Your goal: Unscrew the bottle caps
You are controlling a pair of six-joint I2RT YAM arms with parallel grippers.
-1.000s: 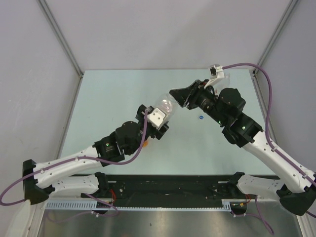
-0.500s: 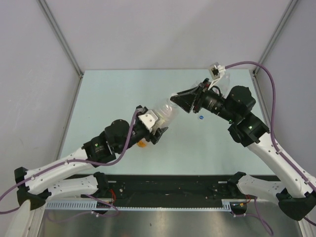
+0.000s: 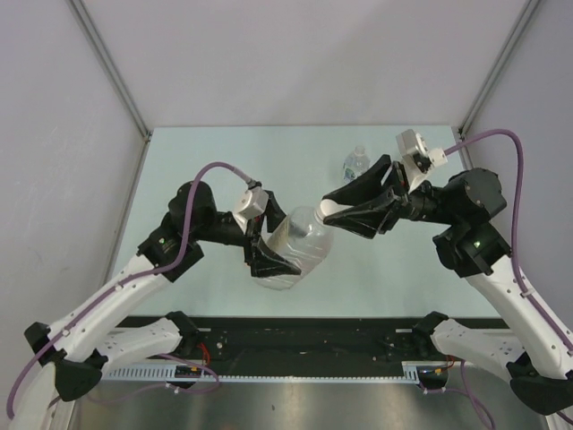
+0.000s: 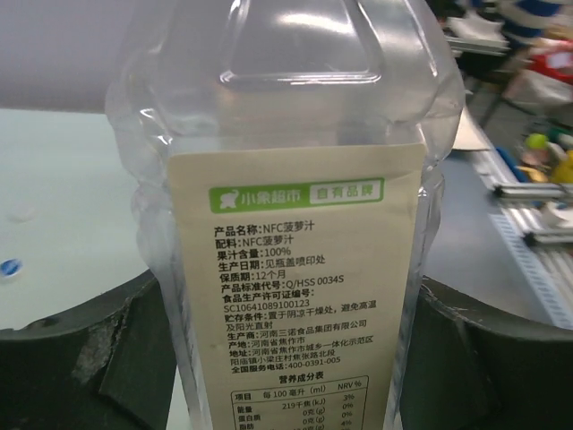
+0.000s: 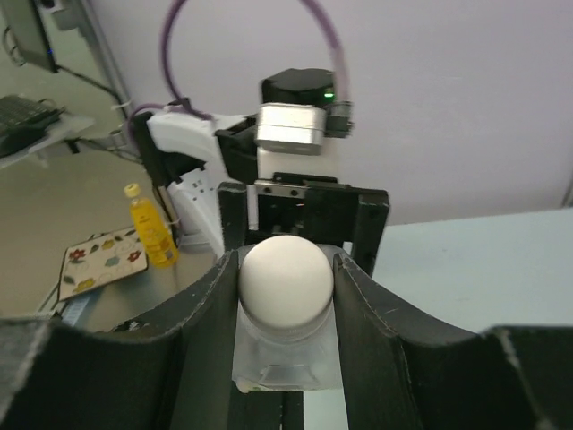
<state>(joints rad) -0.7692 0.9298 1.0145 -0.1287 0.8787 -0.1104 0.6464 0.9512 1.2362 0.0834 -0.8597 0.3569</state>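
Note:
The largest clear bottle [image 3: 300,244], with a yellowish label [image 4: 295,296], is held up above the table. My left gripper [image 3: 273,253] is shut on its body, one finger on each side of the label in the left wrist view [image 4: 295,376]. My right gripper [image 3: 333,208] is shut on the bottle's plain white cap [image 5: 286,279], with a finger [image 5: 210,305] pressed against each side. A smaller clear bottle [image 3: 355,164] with some blue on it stands alone at the back of the table. A blue cap [image 4: 9,266] lies on the table.
The pale green table [image 3: 197,170] is walled by grey panels at the back and sides. A black rail [image 3: 304,345] runs along the near edge between the arm bases. Purple cables loop over both arms.
The left arm has raised the big bottle and brought it toward the near edge, turning its neck toward the right arm. The right gripper has risen, still closed on the white cap. The small bottle behind now shows.

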